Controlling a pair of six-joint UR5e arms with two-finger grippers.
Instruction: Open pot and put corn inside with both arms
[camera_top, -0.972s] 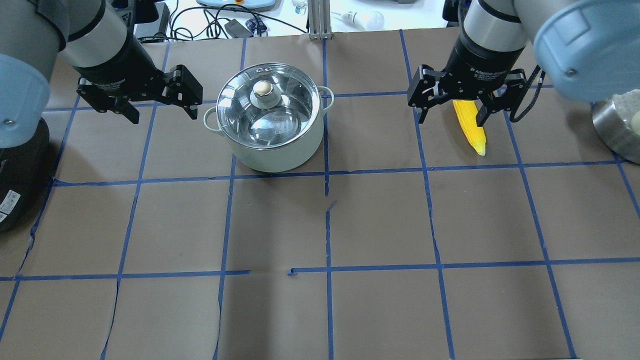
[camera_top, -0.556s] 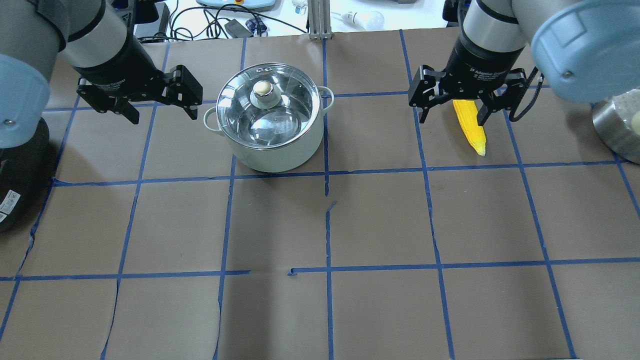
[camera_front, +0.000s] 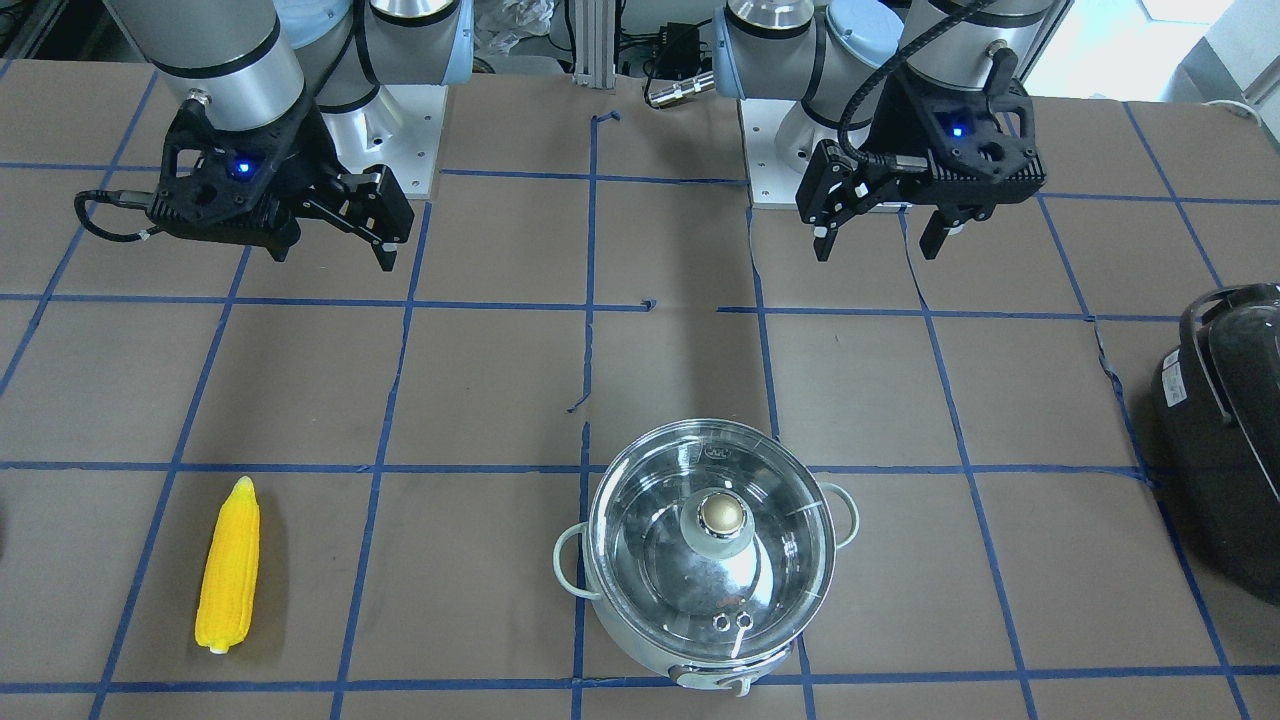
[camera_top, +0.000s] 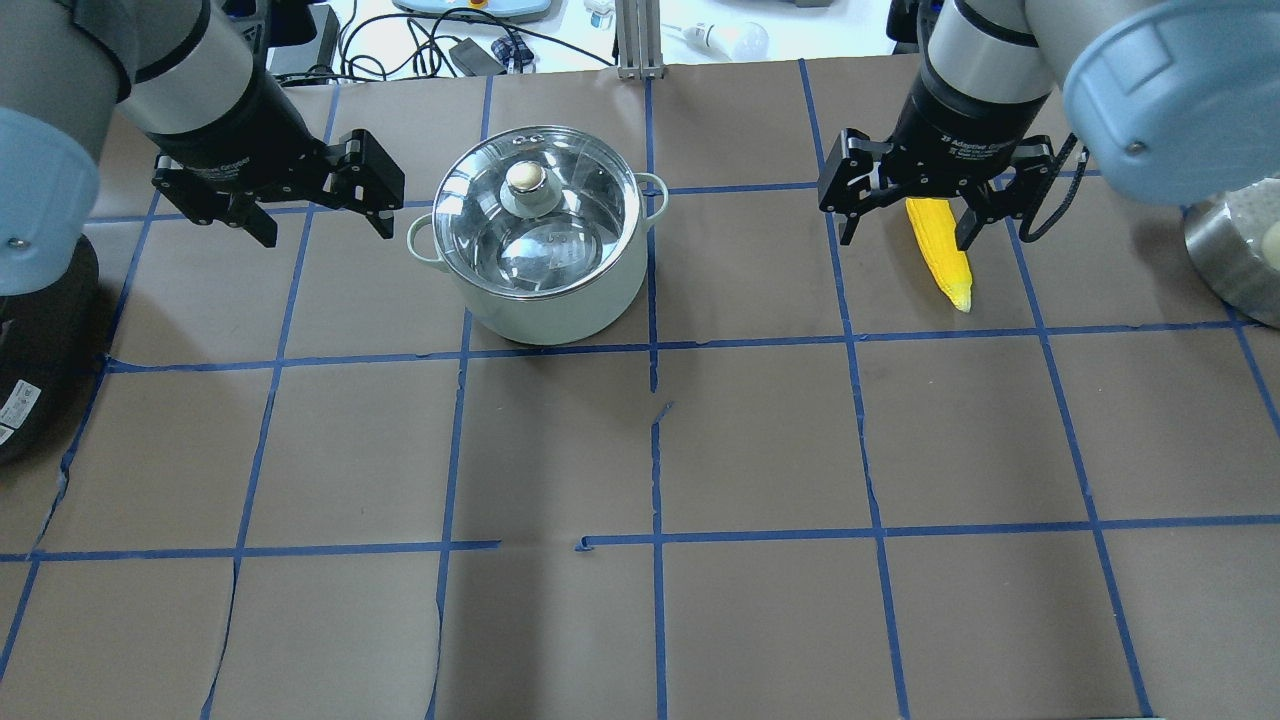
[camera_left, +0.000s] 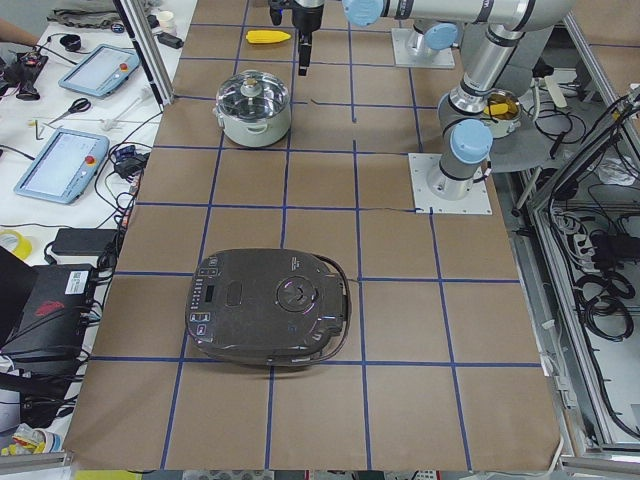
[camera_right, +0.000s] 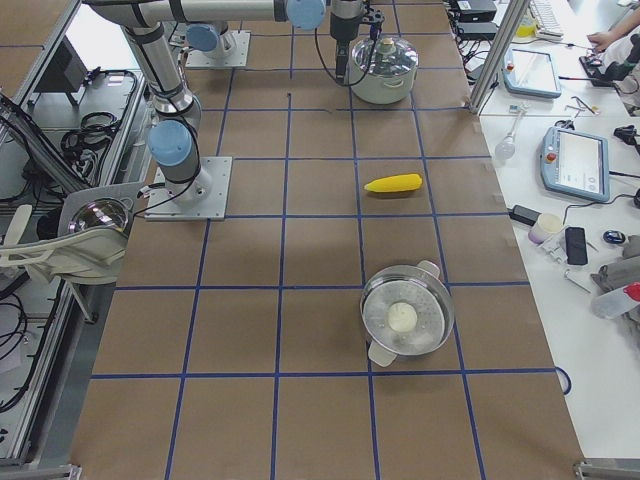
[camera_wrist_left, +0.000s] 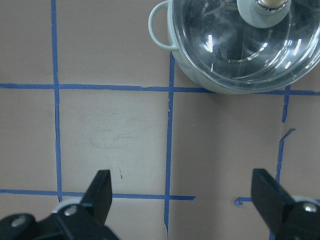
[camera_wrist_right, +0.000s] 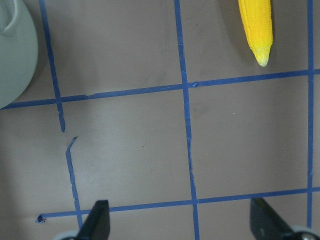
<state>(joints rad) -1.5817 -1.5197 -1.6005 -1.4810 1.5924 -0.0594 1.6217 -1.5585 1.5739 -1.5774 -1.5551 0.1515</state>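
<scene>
**Pot**: stainless steel with a white outer base and two pale loop handles. It stands upright on the table, in the robot's left half and towards the operators' edge. The clear glass lid is seated on the rim, and its brassy knob is uppermost. Nothing touches it.

**Corn**: one yellow cob lying flat on the table in the robot's right half, well apart from the pot. It lies lengthwise, roughly along the grid lines that run away from the robot. It is not gripped.

**Left gripper**: raised above the table beside the pot on its outer side, clear of the near handle. The jaws are spread wide and hold nothing.

**Right gripper**: raised above the table. The overhead view shows it over one end of the corn, while the front-facing view shows it clear of the cob. The jaws are spread wide and hold nothing.

**Table**: covered in brown paper, marked in squares with blue tape.

**Black appliance**: large, glossy and closed, at the table's end on the robot's left.

**Steel bowl**: sits at the table's end on the robot's right, with a pale round item inside.
</scene>
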